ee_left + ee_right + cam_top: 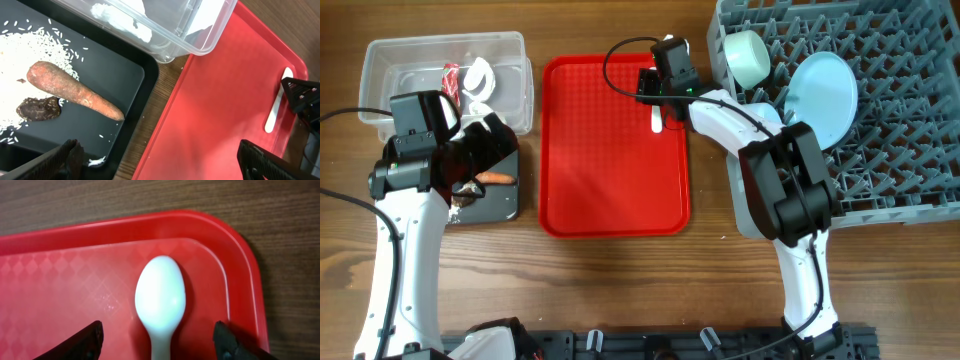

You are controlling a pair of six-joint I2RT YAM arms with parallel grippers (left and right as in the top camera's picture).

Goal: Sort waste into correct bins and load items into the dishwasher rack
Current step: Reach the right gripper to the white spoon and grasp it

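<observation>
The white spoon (160, 300) lies on the red tray (610, 170) near its far right corner; it also shows in the overhead view (658, 118) and left wrist view (278, 106). My right gripper (159, 342) is open, one finger on each side of the spoon's neck, low over it. My left gripper (162, 162) is open and empty above the black bin's (120, 107) right edge. The black bin holds the carrot (75, 92), the brown lump (39, 108) and rice crumbs (35, 50). The clear bin (510, 70) holds the red wrapper (450, 78) and white paper (478, 80). The rack (900, 110) holds the blue plate (825, 95) and a pale bowl (748, 55).
The red tray lies between the bins on the left and the rack on the right. The wooden table (620, 290) shows in front of the tray. The yellow cup and a second bowl are not visible.
</observation>
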